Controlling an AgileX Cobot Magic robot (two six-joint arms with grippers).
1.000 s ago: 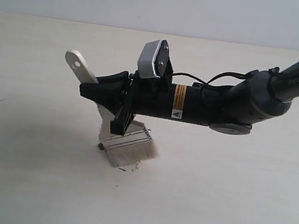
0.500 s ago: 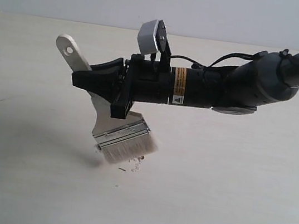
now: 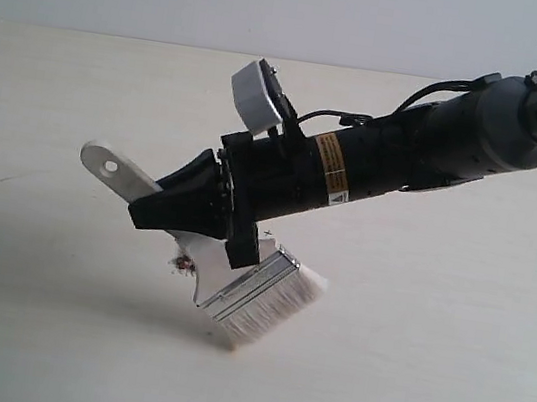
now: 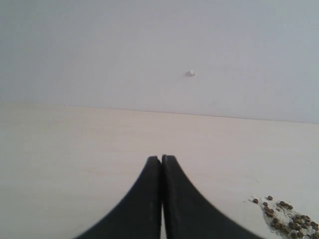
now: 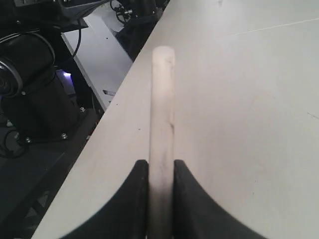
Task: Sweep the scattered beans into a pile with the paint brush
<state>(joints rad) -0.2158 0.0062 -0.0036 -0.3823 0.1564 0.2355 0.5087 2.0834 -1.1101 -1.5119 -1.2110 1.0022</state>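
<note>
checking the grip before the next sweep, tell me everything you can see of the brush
The brush is flat and wide: pale cream bristles, a silver metal ferrule and a light wooden handle with a hole near its end. It is tilted, with the handle end raised and the bristles pointing down toward the table. Their lower corner seems close to the surface, but contact is unclear. The right gripper is shut on the handle's middle.

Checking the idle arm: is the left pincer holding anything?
No, the left pincer has its black fingers pressed together with nothing between them.
</note>
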